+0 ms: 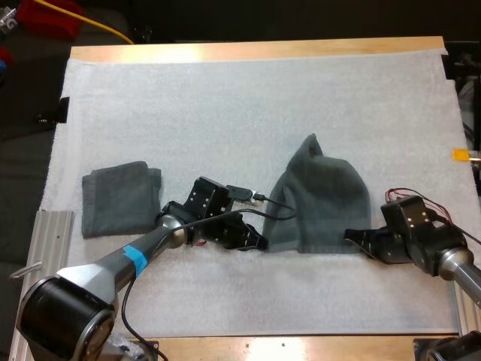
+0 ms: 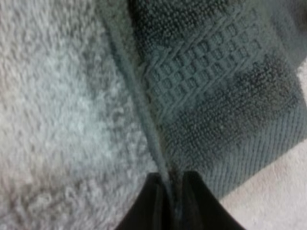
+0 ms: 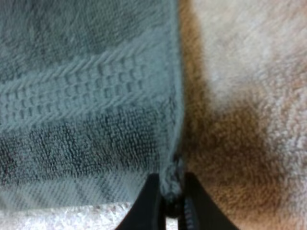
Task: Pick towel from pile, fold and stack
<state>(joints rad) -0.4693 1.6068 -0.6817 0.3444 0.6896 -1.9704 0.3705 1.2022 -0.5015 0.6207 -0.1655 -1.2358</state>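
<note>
At the left of the white mat [image 1: 225,113] on the wooden bench [image 1: 255,50] lies a folded towel [image 1: 120,198]. It is dark grey-green, flat and roughly square, and lies apart from the other towel. To its right the left arm reaches across the mat. The left fingers [image 1: 254,241] sit low at the near left corner of the second towel [image 1: 323,199]. In the left wrist view they are closed on that towel's hem, pressing it from both sides. It looks like a thin fold of the edge between them, though the close view leaves that uncertain. The second towel lies mid-mat, spread wide along its near edge and drawn up to a narrow peak on the far side. At its near right corner the right fingers [image 1: 357,237] are clamped on the hem as well. The right wrist view shows a small bunch of cloth pinched between them.
</note>
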